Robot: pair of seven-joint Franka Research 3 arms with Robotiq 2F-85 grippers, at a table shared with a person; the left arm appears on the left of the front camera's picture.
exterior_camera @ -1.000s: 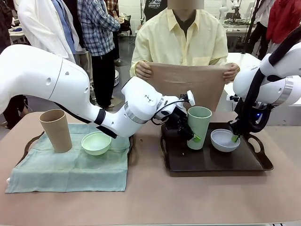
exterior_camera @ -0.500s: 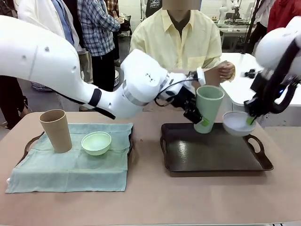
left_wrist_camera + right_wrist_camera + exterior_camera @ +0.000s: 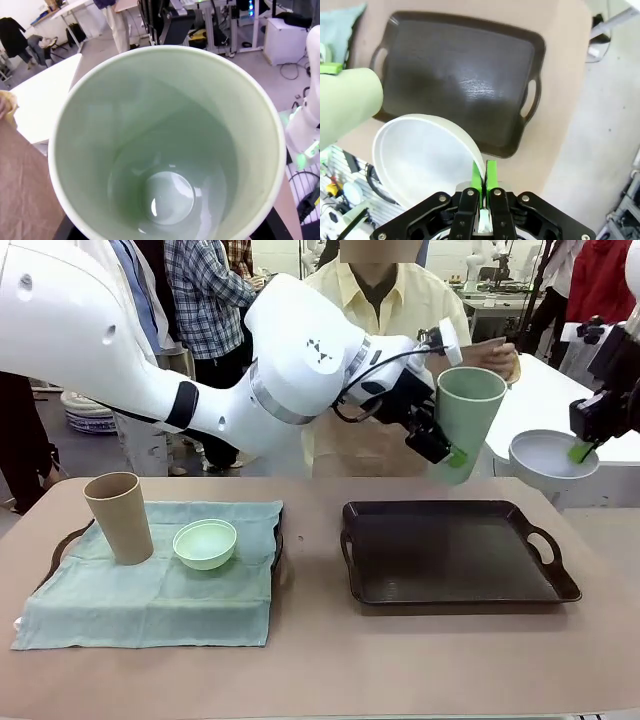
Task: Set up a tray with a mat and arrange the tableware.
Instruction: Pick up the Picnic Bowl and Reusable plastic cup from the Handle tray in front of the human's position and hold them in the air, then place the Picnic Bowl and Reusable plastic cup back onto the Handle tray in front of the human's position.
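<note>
Your left end effector (image 3: 445, 445) was clamped on the wall of the sage green tumbler (image 3: 466, 412), holding it upright in the air above the far edge of the dark tray (image 3: 455, 595); its wrist camera looked straight down into the tumbler's open mouth (image 3: 165, 150). Your right end effector (image 3: 583, 450) was pinched together on the rim of the pale blue-white bowl (image 3: 550, 458), which hung off the tray's 2 o'clock corner, clear of the table (image 3: 320, 670). From the right wrist you could see the green fingers (image 3: 491, 175) squeezing that rim (image 3: 427, 160), with the bare tray below.

At 9 o'clock from the dark tray lay a second tray (image 3: 62, 545) covered by a pale green mat (image 3: 150, 605). On it stood the tan tumbler (image 3: 119, 517), with the mint green bowl (image 3: 205, 543) just beside it at 3 o'clock.

Behind the sage green tumbler, at 12 o'clock, a person held a brown mat (image 3: 370, 445), one hand (image 3: 497, 360) showing beside the tumbler.
</note>
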